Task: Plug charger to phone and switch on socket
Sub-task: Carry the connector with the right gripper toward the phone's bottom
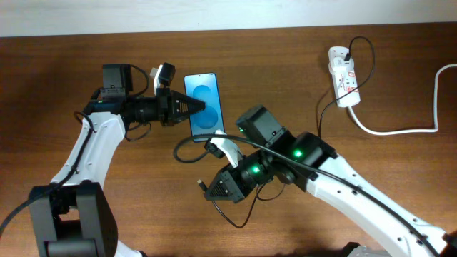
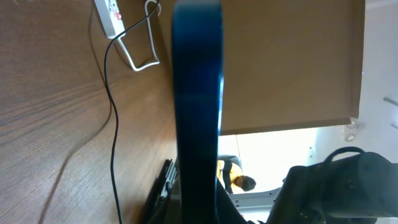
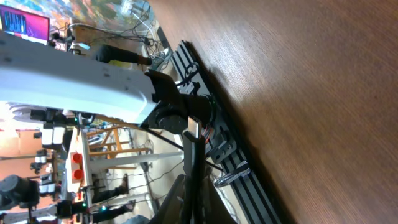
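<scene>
Brown wood-grain table (image 1: 57, 64) filled the overhead view, with two white-and-black arms over it. The left arm (image 1: 100, 139) reached in from the lower left, the right arm (image 1: 343, 178) from the lower right. Slim black-framed phone with bright blue screen (image 1: 207, 100) was held up above the table, screen up. The left gripper (image 1: 194, 107) was clamped on its long left edge; the left wrist view showed the phone edge-on between the fingers. Small white oblong socket strip with red-marked switches (image 1: 343, 77) sat near the far right edge, well apart from the phone. Its thick white cord (image 1: 400, 130) curved off right. Long thin black charger cable (image 2: 114, 124) ran from the socket toward the arms. The right gripper (image 1: 211, 191), below the phone, appeared clenched on this cable. Small connector tip stuck out just left of its fingers.
</scene>
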`<state>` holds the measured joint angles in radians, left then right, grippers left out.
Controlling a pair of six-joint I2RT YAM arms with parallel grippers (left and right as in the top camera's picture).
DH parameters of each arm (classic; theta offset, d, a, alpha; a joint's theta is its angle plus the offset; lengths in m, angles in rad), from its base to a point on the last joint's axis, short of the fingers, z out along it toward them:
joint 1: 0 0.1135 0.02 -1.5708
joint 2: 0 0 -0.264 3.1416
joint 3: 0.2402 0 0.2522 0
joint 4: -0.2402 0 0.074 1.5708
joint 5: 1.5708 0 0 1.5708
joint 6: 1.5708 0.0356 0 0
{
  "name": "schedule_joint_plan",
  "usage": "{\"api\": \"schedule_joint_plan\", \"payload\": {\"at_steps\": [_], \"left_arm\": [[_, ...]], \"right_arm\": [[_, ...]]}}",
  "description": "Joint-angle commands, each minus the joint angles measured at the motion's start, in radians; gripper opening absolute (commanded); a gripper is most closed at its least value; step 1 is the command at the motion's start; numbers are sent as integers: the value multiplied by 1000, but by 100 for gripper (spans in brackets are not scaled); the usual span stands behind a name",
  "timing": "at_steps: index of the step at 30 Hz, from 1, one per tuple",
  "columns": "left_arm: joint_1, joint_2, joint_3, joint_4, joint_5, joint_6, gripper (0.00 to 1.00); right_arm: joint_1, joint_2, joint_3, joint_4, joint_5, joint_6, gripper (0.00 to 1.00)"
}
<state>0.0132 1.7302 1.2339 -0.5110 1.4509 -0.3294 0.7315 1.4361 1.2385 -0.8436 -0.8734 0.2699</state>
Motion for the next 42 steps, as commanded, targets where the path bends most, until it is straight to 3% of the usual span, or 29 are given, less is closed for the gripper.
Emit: {"api": "schedule_joint_plan", "payload": {"at_steps": [1,6,14,21,27,32,36,42], "left_arm": [[1,-2,8,6,55,5,0],[1,-2,8,6,55,5,0],[43,-2,8,6,103,5,0],[60,-2,8,6,102,5,0],[60,-2,8,5,102,5,0],[60,-2,8,5,102,5,0],[60,-2,8,5,102,5,0],[60,-2,8,2,123,5,0]], "right_arm": [[7,40,-5,35,-2,33,4],[6,54,-5,91,117,153,4],[-52,8,-5,-62,281,195,5],[-111,-198,-5,-122,327,187,4],[-111,-341,-32,-156,473,353,4],[-111,-501,-142,-146,490,392,4],[-111,-604,-305,37,460,465,4],[-111,-536,-577,612,156,513,4]]}}
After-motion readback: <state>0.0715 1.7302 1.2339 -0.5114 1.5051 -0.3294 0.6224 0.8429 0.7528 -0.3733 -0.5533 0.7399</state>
